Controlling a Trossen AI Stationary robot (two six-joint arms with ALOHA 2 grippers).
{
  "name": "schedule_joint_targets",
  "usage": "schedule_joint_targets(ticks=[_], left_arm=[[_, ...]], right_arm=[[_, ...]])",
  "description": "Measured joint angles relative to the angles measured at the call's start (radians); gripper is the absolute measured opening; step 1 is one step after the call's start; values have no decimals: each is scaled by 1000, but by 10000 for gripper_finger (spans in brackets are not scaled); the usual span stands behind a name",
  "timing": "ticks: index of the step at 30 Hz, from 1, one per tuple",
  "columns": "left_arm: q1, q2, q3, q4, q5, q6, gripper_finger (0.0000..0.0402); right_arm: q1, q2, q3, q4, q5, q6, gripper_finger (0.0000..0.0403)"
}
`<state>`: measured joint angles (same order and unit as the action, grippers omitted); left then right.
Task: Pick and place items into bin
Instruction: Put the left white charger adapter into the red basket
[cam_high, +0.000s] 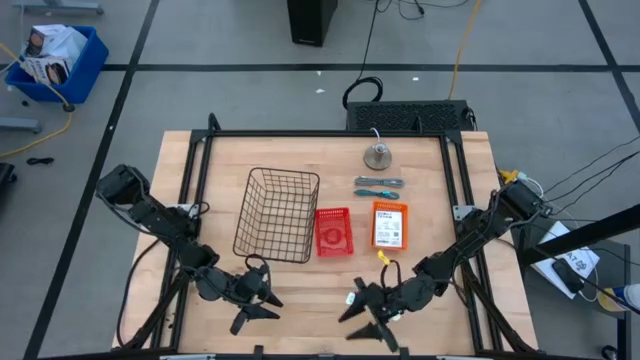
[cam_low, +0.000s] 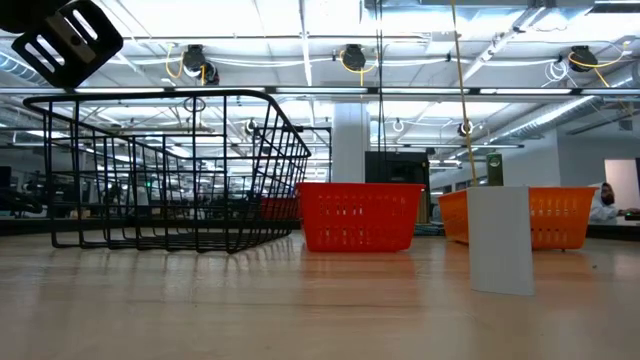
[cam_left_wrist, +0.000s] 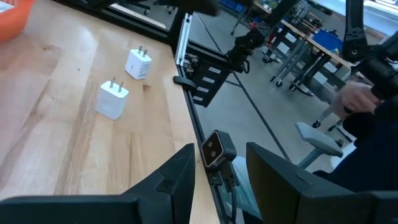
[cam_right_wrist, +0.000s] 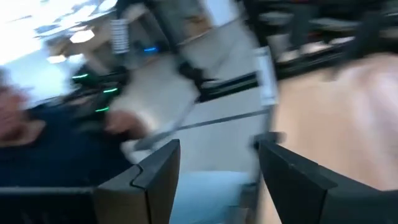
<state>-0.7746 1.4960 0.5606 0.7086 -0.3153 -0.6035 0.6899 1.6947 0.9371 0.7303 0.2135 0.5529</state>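
Note:
My left gripper (cam_high: 262, 303) hovers open near the table's near edge, in front of the black wire basket (cam_high: 276, 213). My right gripper (cam_high: 362, 311) is open too, near the same edge, in front of the red basket. Two small white plug blocks (cam_left_wrist: 112, 99) (cam_left_wrist: 138, 63) lie on the wood ahead of the left gripper (cam_left_wrist: 221, 180); one stands close in the low view (cam_low: 500, 240). Two slim blue-grey tools (cam_high: 378, 181) (cam_high: 378, 193) lie side by side toward the far edge. I see no pale-green strips. The right wrist view is blurred, with its fingers spread (cam_right_wrist: 217, 180).
A small red basket (cam_high: 334, 231) and an orange tray with a white card (cam_high: 390, 224) sit right of the wire basket. A round metal weight (cam_high: 377, 155) stands near the far edge. A small camera (cam_left_wrist: 214, 149) sits on the near edge. A person's hand (cam_left_wrist: 354, 96) shows beyond the table.

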Motion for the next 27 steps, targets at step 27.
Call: schedule_joint_targets(ticks=[27], left_arm=[[-14, 0, 0, 6, -1, -10, 147]], right_arm=[[144, 145, 272, -803, 672, 274, 199]])
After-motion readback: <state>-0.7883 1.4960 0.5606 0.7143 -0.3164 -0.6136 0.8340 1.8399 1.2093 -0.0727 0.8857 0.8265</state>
